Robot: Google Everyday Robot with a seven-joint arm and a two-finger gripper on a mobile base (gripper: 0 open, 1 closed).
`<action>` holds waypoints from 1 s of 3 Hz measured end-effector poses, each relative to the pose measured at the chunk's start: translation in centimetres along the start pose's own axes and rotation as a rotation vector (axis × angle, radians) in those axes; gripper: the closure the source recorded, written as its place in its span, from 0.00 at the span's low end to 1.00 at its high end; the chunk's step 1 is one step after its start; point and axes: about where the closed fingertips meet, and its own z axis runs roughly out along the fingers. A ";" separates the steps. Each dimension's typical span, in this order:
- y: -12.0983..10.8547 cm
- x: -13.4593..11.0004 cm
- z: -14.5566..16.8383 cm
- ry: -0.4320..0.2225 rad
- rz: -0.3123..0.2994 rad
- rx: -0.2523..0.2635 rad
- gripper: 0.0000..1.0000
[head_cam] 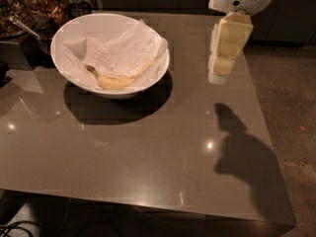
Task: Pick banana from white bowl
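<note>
The white bowl point(74, 27) stands on the far left part of the brown table point(148, 152), lined with crumpled white paper point(129, 52). The banana point(114, 82), small, curved and yellow with a dark stem tip at its left end, lies in the bowl's front part against the paper. My gripper point(220, 74), cream-coloured, hangs pointing down over the table's far right part. It is well to the right of the bowl, apart from it, and holds nothing that I can see.
Dark containers of brown food point(44, 4) stand at the far left behind the bowl, with a metal utensil handle point(22, 27) sticking out. The arm's shadow point(242, 152) falls on the table's right side. The table's right edge borders bare floor point(291, 93).
</note>
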 end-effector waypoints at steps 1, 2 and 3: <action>-0.7 -1.1 -0.3 -0.026 -0.008 0.034 0.00; -1.9 -3.7 0.0 -0.057 -0.053 0.063 0.00; -3.2 -8.3 1.7 -0.053 -0.146 0.048 0.00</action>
